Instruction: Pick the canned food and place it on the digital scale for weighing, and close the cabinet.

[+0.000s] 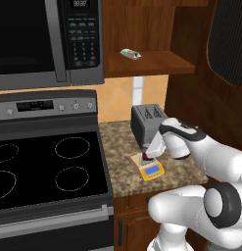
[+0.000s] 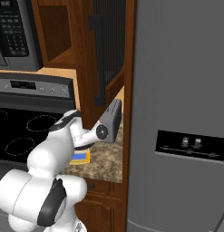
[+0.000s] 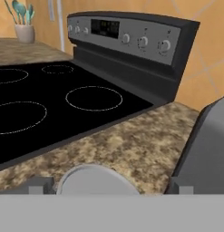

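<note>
Open around the canned food (image 1: 146, 156), my pincer (image 1: 148, 158) had released it on the digital scale (image 1: 152, 170); cabinet (image 1: 228, 39) door stood open.

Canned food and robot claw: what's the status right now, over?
Gripper open around canned food, low over digital scale. Toaster close behind the scale. Cabinet door open, wrapped item on shelf.

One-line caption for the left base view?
Open gripper around small dark red can on flat orange-yellow scale; wooden cabinet open.
</note>
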{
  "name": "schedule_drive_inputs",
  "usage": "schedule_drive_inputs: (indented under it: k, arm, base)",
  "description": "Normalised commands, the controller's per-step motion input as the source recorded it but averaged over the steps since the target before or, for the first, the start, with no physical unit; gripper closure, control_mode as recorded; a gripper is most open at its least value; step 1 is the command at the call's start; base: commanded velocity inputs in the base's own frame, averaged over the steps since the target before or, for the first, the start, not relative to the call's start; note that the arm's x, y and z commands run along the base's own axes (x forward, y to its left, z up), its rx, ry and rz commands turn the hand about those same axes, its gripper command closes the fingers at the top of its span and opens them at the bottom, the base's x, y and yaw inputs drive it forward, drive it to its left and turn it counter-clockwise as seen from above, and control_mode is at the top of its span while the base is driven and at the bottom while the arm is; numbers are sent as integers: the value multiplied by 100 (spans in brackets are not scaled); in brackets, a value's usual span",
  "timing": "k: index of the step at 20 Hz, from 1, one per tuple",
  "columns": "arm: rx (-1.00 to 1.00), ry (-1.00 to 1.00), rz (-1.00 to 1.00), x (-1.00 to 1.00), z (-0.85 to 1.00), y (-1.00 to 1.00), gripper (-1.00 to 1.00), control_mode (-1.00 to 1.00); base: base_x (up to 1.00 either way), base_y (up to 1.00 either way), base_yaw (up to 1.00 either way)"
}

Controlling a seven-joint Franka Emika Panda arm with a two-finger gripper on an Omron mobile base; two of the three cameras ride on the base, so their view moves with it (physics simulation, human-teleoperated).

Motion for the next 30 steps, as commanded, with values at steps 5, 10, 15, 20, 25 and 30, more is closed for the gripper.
schedule_drive_inputs:
  k: [5, 10, 15, 20, 25, 30]
  arm:
    - [0, -5, 0, -42, -3, 0, -100, -100]
    - [1, -23, 1, 3, -10, 6, -100, -100]
    - [4, -32, 2, 3, -4, 2, -100, -100]
    - [0, 3, 1, 8, -41, 6, -100, -100]
    - [0, 5, 1, 0, -42, 7, -100, -100]
    - [0, 2, 1, -9, -37, 3, -100, -100]
  base:
    - [0, 0, 0]
    - [0, 0, 0]
    - [0, 0, 0]
    - [0, 0, 0]
    - [0, 0, 0]
    - [0, 0, 0]
